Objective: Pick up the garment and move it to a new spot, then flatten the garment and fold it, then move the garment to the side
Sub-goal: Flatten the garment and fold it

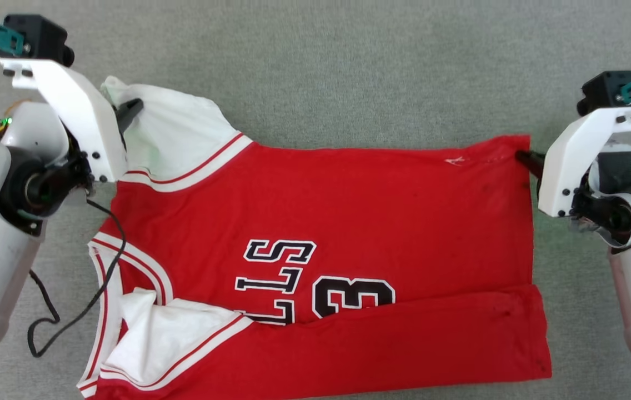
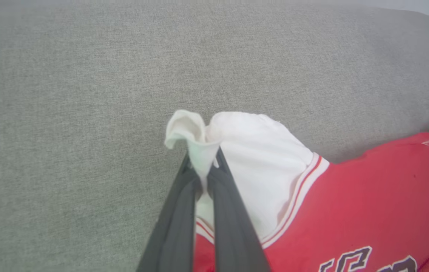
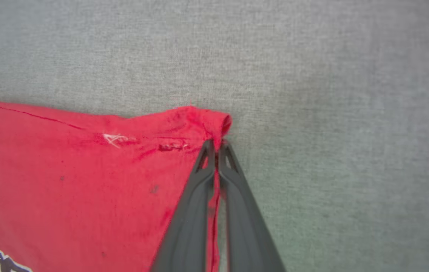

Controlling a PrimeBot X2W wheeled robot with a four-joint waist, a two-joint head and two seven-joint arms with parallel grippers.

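The head view is showing the whole garment spread on a grey woven surface, collar toward the robot's left and hem toward its right. The near long edge is lying folded over the body, covering part of the black lettering and the numeral. That view is also showing a black cable trailing from the left arm across the striped collar.

The wrist views are giving the close detail that the head view is not. In the left wrist view the left claw is squeezing a bunched tip of white sleeve, its fingers together on the cloth and a curl of fabric poking out above the tips. In the right wrist view the right claw is clamping the rolled red corner of the hem, with a strip of red cloth running down between the two fingers.

Counting: one garment, two claws, one cable and two white sleeves, the far sleeve and the near sleeve.

The left claw is gripping the far sleeve at the garment's far left end, and the right claw is gripping the far right hem corner. The far edge is running between them, while the rest of the garment is lying on the surface nearer the robot than either claw.
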